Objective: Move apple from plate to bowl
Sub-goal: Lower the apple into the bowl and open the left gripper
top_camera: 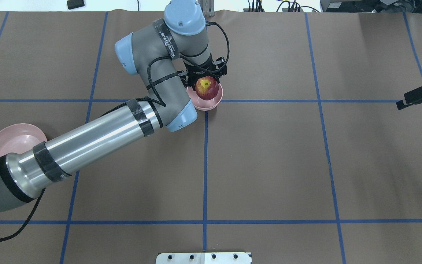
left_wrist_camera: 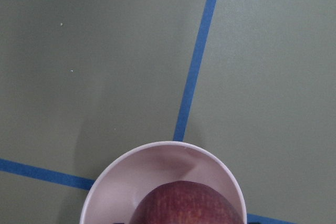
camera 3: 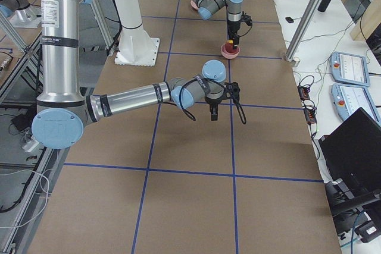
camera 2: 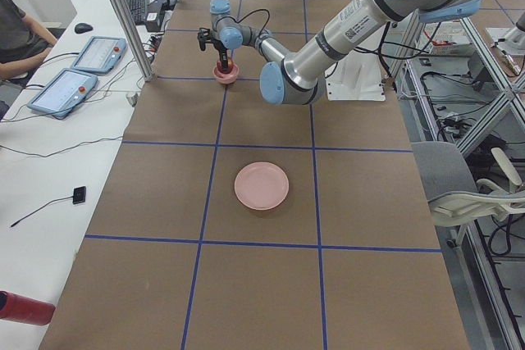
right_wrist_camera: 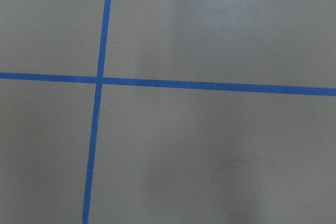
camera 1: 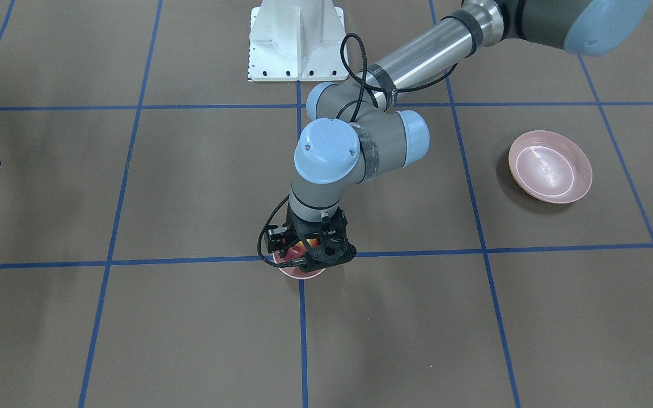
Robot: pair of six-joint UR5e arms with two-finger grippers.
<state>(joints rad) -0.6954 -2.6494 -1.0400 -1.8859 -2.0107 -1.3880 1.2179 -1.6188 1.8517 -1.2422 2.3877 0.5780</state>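
The dark red apple [top_camera: 206, 88], yellow patch up, sits in the mouth of the small deep pink bowl [top_camera: 207, 104] at a blue tape crossing. My left gripper [top_camera: 206, 81] reaches down over the bowl, its fingers on either side of the apple and shut on it. The left wrist view shows the apple [left_wrist_camera: 184, 203] low inside the bowl [left_wrist_camera: 113, 187]. The wide pink plate [camera 1: 550, 166] lies bare on my left side, partly behind the left arm in the overhead view [top_camera: 11, 141]. My right gripper [top_camera: 416, 98] hovers far off at the table's right; its jaw state is unclear.
The white robot base [camera 1: 297, 39] stands at the table's middle rear. Blue tape lines grid the brown table [top_camera: 269, 165]. The left forearm [top_camera: 93, 139] stretches across the left half. Tablets [camera 2: 78, 71] and an operator sit beyond the far edge.
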